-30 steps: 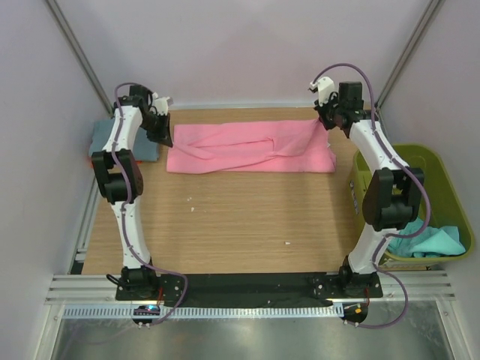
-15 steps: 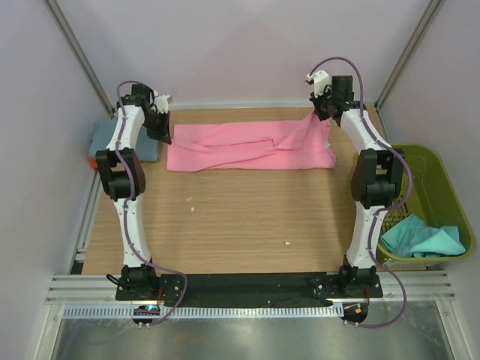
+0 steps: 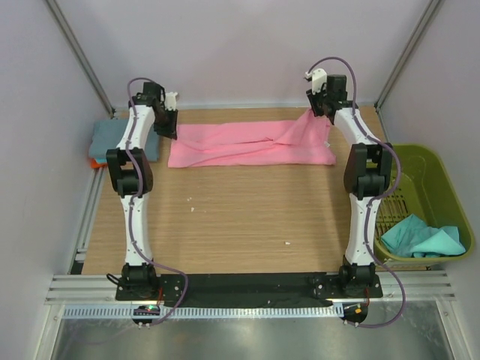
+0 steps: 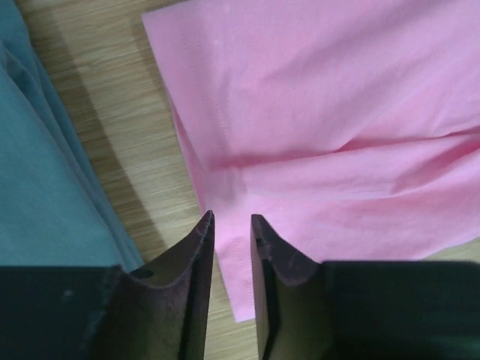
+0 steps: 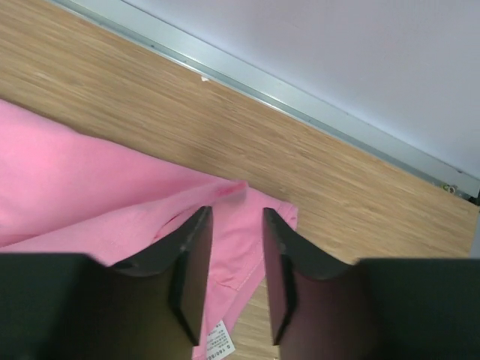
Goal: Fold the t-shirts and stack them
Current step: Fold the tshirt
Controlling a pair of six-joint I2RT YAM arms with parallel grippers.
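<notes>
Left gripper [image 4: 229,217]: jaws narrowly parted, clamping nothing; it hangs over the left end of the pink t-shirt [image 3: 247,146], and the cloth's hemmed edge shows through the gap, lying on the wood.
Right gripper [image 5: 236,210]: jaws a little apart, with no pinch on cloth to be seen; it sits at the shirt's far right corner, where a small peak of pink fabric stands just past the fingertips.
Pink t-shirt, place: spread across the far part of the table [image 3: 240,217], reaching from one gripper to the other.
Pink t-shirt, look: bright pink, folded into a long band; soft diagonal creases and overlapping layers run through the middle, the left end is fairly square, and the right end rises toward the right gripper in the top view.
Label [image 5: 217,341]: a small white printed tag at the shirt's edge under the right fingers.
Grey-blue t-shirt [image 3: 101,135]: folded at the far left edge, just beside the left arm and apart from the pink one.
Orange t-shirt [image 3: 94,161]: only a sliver shows under the grey-blue one.
Teal t-shirt [image 3: 420,236]: crumpled in the near end of the basket [image 3: 450,172].
Basket: olive-green, to the right of the table.
</notes>
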